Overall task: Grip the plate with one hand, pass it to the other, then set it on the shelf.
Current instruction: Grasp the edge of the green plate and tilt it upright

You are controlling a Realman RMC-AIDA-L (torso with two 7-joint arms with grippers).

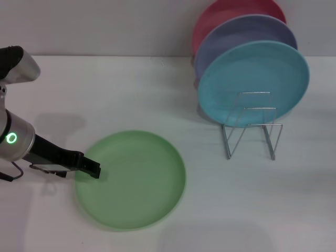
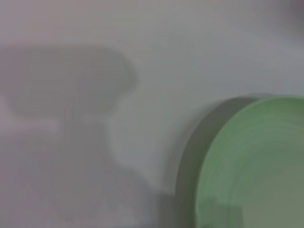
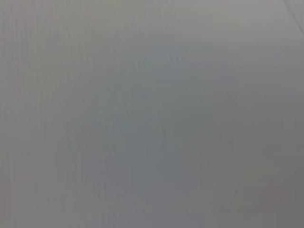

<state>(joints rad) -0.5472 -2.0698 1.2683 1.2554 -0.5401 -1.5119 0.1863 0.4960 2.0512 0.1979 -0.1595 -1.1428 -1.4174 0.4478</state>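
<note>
- The round, shallow, light green matte plastic plate lies flat on the white desk, toward the front and left of centre.
- The left end effector, black and two-fingered on a silver-grey wrist block with a small green light, sits low at the plate's left rim; whether its fingers are clenched on the rim or released cannot be told.
- The left wrist view shows the plate's rim close by, with a shadow on the desk beside it.
- Well to the right stands the small silver wire plate rack.
- A turquoise-blue plate stands on edge in it, a lavender plate behind it, and a pink plate rearmost.
- The right end effector is out of sight; its wrist view shows only blank grey surface.
</note>
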